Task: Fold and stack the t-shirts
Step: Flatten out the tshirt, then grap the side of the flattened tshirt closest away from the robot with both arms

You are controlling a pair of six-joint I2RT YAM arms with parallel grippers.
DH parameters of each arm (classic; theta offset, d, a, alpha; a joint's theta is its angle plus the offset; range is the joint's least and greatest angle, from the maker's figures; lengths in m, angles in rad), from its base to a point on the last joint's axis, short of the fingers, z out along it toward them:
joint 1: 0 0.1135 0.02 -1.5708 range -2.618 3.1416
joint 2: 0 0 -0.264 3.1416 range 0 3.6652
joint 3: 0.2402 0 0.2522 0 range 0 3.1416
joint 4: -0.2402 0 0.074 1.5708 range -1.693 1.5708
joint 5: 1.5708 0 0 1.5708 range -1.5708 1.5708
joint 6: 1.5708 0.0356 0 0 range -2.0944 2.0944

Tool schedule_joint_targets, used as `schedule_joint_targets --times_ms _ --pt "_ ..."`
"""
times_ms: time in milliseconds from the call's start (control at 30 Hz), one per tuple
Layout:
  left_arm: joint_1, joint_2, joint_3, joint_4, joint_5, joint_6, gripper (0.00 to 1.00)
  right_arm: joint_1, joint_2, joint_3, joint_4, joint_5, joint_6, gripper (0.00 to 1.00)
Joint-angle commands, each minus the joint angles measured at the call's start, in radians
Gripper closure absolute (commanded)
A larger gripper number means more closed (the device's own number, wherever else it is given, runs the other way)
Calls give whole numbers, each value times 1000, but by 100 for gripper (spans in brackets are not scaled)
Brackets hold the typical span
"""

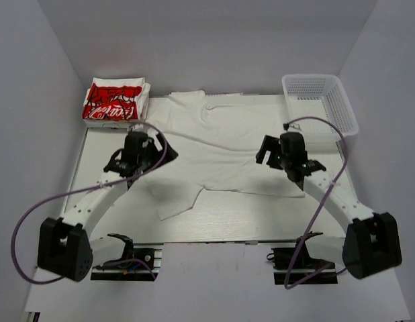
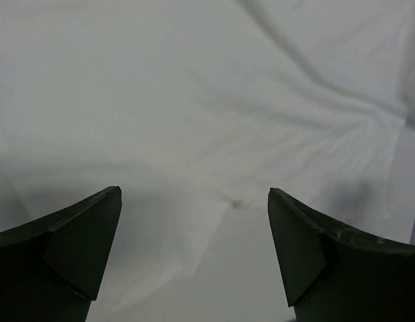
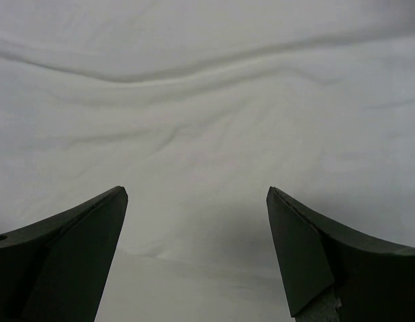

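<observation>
Top external view, hidden: both grippers' fingertips are lost against their dark wrist housings, and the arms cover the left and right edges of the plain white t-shirt (image 1: 227, 147).
Wrist views, cut off: only the tips of each finger pair show, and the cloth fills nearly all the rest of the frame.
Hard to make out: the white lettering on the red print is too small to read.
Left gripper (image 2: 194, 192): its fingers (image 2: 80, 248) are spread wide with nothing pinched, over the plain white t-shirt's left side, where a cloth edge meets bare table.
Right gripper (image 3: 196, 191): its fingers (image 3: 308, 255) are spread just as wide with nothing pinched, over the shirt's right side, near its near edge.
Plain white t-shirt: it lies unfolded and flat on the table (image 1: 227, 225), with soft creases across it and one flap reaching toward the near left.
Folded t-shirts (image 1: 115, 102): a neat stack sits beyond the plain shirt's far-left corner, a large red graphic facing up.
Basket (image 1: 321, 100): white mesh, at the plain shirt's far-right corner, partly past the table's edge.
</observation>
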State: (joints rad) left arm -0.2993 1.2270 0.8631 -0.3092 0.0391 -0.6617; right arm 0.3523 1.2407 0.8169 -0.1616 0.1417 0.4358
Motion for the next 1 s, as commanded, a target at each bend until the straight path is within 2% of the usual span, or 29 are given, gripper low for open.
schedule_joint_targets --times_ms 0,67,167,233,333,433,500,533,567,600,700,967 --pt "-40 -102 -154 -168 25 -137 1 -9 -127 -151 2 136 142 10" --pt "-52 -193 -267 -229 25 -148 1 -22 -185 -189 4 163 185 10" --pt "-73 -244 -352 -304 47 -196 1 -32 -230 -225 -30 176 216 10" --pt "-87 -267 -418 -280 79 -240 1 -38 -224 -222 -55 186 219 10" --pt "-112 -224 -450 -263 79 -250 1 -49 -202 -217 -110 196 230 10" --pt "-138 -144 -441 -263 4 -269 1 -59 -196 -235 -131 193 241 10" --pt "-147 -112 -441 -251 4 -269 16 -65 -204 -246 -148 199 256 10" --pt "-156 -100 -432 -237 16 -269 27 -73 -220 -255 -159 216 261 10" --pt "-165 -89 -432 -237 16 -269 41 -75 -228 -265 -170 228 276 10" --pt "-166 -89 -432 -237 16 -269 70 -84 -236 -269 -180 242 282 10" --pt "-176 -122 -432 -274 5 -279 100 -99 -265 -280 -223 285 290 10" --pt "-185 -228 -414 -372 4 -279 100 -150 -264 -323 -285 305 296 11"
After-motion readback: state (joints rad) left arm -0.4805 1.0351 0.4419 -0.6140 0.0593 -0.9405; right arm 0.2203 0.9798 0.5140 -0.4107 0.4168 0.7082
